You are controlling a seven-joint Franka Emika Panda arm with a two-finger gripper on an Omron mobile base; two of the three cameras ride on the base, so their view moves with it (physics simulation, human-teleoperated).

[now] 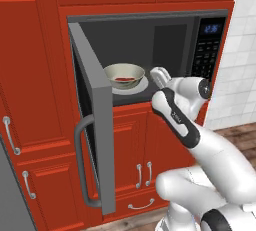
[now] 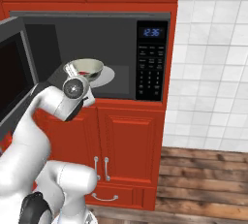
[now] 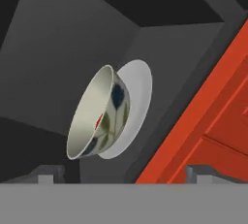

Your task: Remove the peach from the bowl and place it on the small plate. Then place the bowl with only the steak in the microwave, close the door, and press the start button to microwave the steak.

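- Currently the bowl (image 1: 124, 75) sits on the white turntable (image 3: 138, 85) inside the microwave (image 1: 170, 37), ahead of the gripper (image 3: 126, 175) and clear of it; no contact is visible.
- In the hand view the two finger tips (image 3: 48, 173) stand well apart with nothing between them — the gripper is spread and empty.
- A red strip of steak (image 1: 125, 79) lies in the bowl. No peach can be made out in it, though part of the interior is hidden.
- The microwave door (image 1: 97, 125) stands wide open, off to the gripper's side, with its handle (image 1: 82, 160) facing outward. The control panel (image 2: 152, 60) lies on the opposite side of the cavity.
- Judged stage: bowl placed; door closing and the start press remain.
- Risk 1: the hand sits at the cavity mouth, beside the lower sill. Swinging the door before the arm clears would trap the wrist or stall the door.
- Risk 2: a careless retreat could clip the bowl rim and slide it off the turntable — the bowl is light and rests unrestrained.
- Risk 3: pushing the door near its hinge edge would give poor leverage; an unlatched door would likely defeat the start button.
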